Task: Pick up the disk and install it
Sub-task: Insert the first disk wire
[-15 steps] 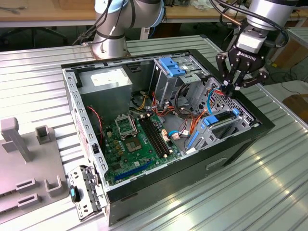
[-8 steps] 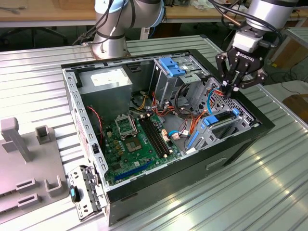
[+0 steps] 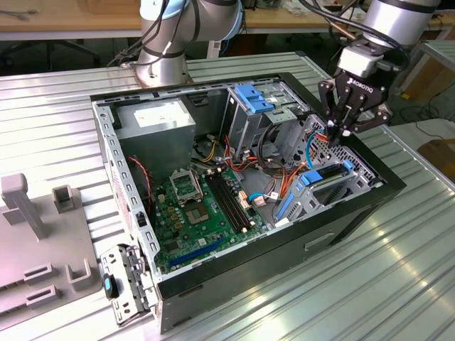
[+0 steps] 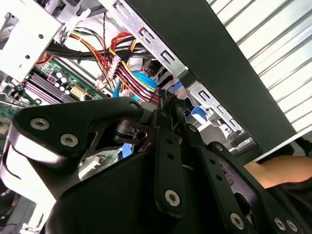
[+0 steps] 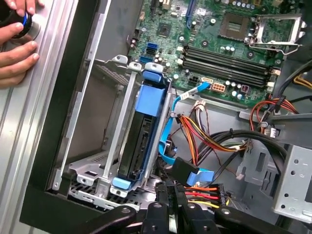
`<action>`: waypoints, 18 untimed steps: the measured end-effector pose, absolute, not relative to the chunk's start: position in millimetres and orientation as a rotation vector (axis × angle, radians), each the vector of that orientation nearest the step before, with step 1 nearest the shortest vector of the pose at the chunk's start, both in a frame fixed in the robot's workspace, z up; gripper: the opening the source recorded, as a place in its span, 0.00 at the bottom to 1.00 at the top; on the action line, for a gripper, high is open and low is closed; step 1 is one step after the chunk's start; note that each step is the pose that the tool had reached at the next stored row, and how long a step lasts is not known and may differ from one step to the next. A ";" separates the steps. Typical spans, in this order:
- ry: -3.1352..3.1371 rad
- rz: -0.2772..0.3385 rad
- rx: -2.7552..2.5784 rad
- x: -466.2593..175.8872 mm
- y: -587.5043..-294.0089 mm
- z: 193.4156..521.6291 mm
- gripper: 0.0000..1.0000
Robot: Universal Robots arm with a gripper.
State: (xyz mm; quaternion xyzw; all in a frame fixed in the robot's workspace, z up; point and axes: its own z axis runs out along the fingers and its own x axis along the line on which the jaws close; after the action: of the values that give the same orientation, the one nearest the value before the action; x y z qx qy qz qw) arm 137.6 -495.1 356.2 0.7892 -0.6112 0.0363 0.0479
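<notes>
The disk (image 5: 140, 146) stands on edge in the metal bay at the case's front corner, and its light-blue carrier (image 5: 150, 95) runs along its top. In the exterior view the disk (image 3: 328, 179) lies low in that bay at the exterior view's right. My gripper (image 3: 341, 132) hangs just above and behind the bay, beside the bundle of red, yellow and orange cables (image 5: 204, 139). Its black fingers (image 5: 160, 207) are nearly shut, with something thin pinched between them. In the second wrist view the gripper (image 4: 163, 101) points down at the blue data cable (image 4: 146, 80).
The open black computer case (image 3: 355, 213) sits on a ribbed metal table. Inside are the green motherboard (image 3: 199, 206), a grey power-supply box (image 3: 153, 117) and a blue bracket (image 3: 252, 96) on a metal cage. A person's hand (image 5: 14, 46) rests by the case wall. Grey fixtures (image 3: 28, 206) stand at the exterior view's left.
</notes>
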 end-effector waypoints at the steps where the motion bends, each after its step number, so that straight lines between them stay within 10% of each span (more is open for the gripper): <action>1: -1.882 0.109 2.392 137.6 -495.1 355.8 0.17; 18: -2.008 0.088 2.296 137.2 -508.0 353.4 0.17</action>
State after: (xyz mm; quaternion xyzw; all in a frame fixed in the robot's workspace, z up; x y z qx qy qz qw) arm 137.2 -508.0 353.4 0.7517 -0.6573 0.0287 0.0450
